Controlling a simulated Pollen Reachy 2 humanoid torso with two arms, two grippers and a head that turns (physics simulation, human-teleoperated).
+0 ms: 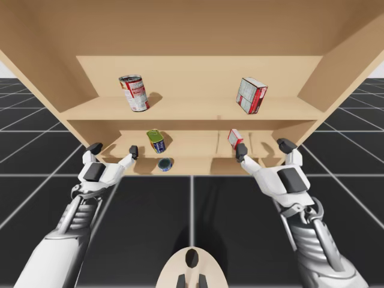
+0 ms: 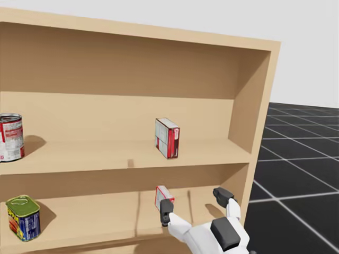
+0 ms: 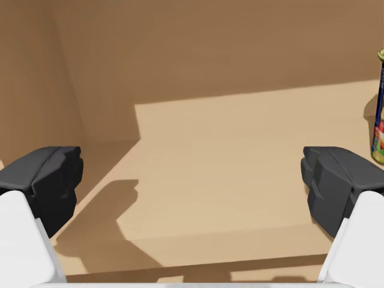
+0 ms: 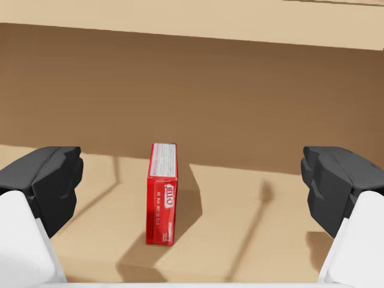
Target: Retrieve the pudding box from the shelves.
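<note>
The wooden shelves (image 2: 132,63) stand open toward me, with an upper shelf (image 1: 192,109) and a lower shelf (image 1: 192,144). My right end effector (image 1: 263,147) is at the front of the lower shelf on its right side, spread wide and holding nothing, with neither finger touching anything in the right wrist view. My left end effector (image 1: 114,149) is at the same shelf's left end near the side wall, also spread wide and empty, with bare board ahead of it. On the upper shelf the red and white pudding box (image 1: 251,95) stands upright toward the right, turned at an angle, and a red and white can (image 1: 134,93) stands upright well apart from it on the left. On the lower shelf a tin with a green top and blue sides (image 1: 156,141) stands upright, off to the side of the left end effector. Below and in front of the tin is a small blue can (image 1: 165,164). Another box (image 4: 162,193), small and red, stands on end on the right part of the lower shelf. Its long axis is vertical and its narrow edge points at the right end effector, ahead of the open fingers and roughly centred between them.
</note>
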